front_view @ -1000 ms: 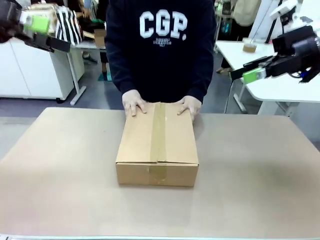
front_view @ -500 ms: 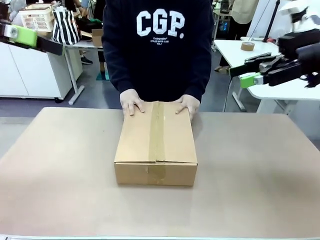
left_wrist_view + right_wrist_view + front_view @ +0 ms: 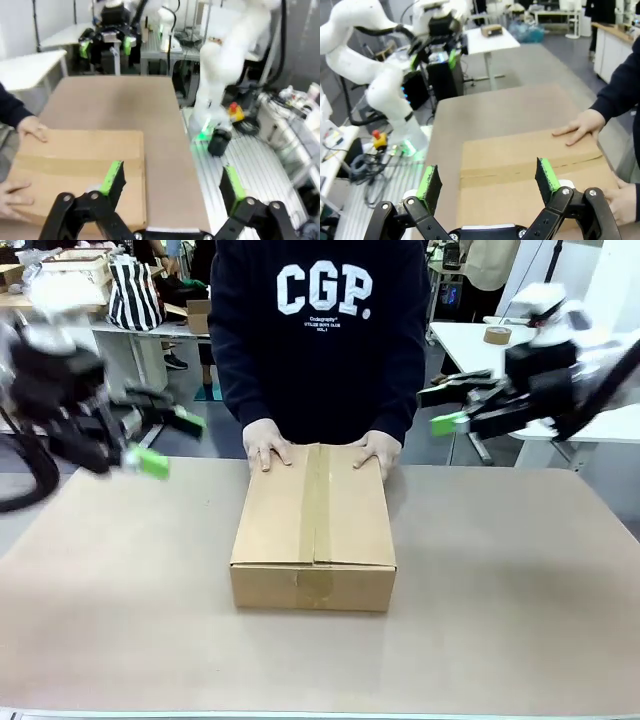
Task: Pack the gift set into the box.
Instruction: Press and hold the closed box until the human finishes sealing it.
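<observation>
Sitting closed on the tan table (image 3: 120, 620), mid-surface, the box (image 3: 313, 530) carries a tape strip (image 3: 316, 502) along its top seam. The person's hands (image 3: 266, 448) press its far edge. The left gripper (image 3: 172, 443) and right gripper (image 3: 436, 411), fingers spread and empty, have dropped inward toward it since a second ago. The sweatshirt (image 3: 325, 350) reads "CGP." White desks (image 3: 475, 340) stand behind.

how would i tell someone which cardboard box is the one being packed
Start at the big tan table in the front view; the box sits at its middle, flaps shut. A person's hands rest on its far edge and a tape strip runs down its top, unlike the small carton far behind.
</observation>
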Controlling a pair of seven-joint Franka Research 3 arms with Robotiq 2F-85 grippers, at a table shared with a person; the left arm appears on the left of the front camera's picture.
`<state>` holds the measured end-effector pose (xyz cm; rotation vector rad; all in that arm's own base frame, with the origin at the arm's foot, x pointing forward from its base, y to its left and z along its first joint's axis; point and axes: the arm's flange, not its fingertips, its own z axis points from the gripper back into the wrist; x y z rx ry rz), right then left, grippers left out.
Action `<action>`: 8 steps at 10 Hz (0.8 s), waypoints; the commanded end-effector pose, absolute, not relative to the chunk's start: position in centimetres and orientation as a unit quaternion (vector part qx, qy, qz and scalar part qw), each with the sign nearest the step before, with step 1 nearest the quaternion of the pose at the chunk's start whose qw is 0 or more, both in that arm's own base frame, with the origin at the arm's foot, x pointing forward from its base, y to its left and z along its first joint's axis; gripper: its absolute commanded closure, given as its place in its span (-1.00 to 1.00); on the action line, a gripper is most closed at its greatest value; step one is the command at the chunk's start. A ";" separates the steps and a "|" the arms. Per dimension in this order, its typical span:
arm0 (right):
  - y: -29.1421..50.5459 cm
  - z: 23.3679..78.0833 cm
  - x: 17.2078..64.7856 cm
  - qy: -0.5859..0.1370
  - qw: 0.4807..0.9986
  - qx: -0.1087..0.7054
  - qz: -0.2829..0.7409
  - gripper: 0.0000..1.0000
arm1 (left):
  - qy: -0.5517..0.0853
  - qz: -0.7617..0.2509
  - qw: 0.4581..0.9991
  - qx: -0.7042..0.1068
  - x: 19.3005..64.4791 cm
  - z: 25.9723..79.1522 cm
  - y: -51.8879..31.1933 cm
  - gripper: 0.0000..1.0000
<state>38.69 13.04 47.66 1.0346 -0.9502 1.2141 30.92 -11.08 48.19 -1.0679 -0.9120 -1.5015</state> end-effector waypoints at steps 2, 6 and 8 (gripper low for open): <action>16.3 40.9 42.4 -0.415 0.623 0.383 0.542 -1.00 | -0.395 -0.600 0.517 -0.466 31.8 42.1 -12.8 -1.00; 15.9 39.4 41.7 -0.391 0.624 0.396 0.549 -1.00 | -0.377 -0.626 0.515 -0.448 32.9 43.0 -12.3 -1.00; 18.6 37.5 42.9 -0.384 0.639 0.352 0.566 -1.00 | -0.373 -0.618 0.517 -0.459 33.2 42.3 -12.6 -1.00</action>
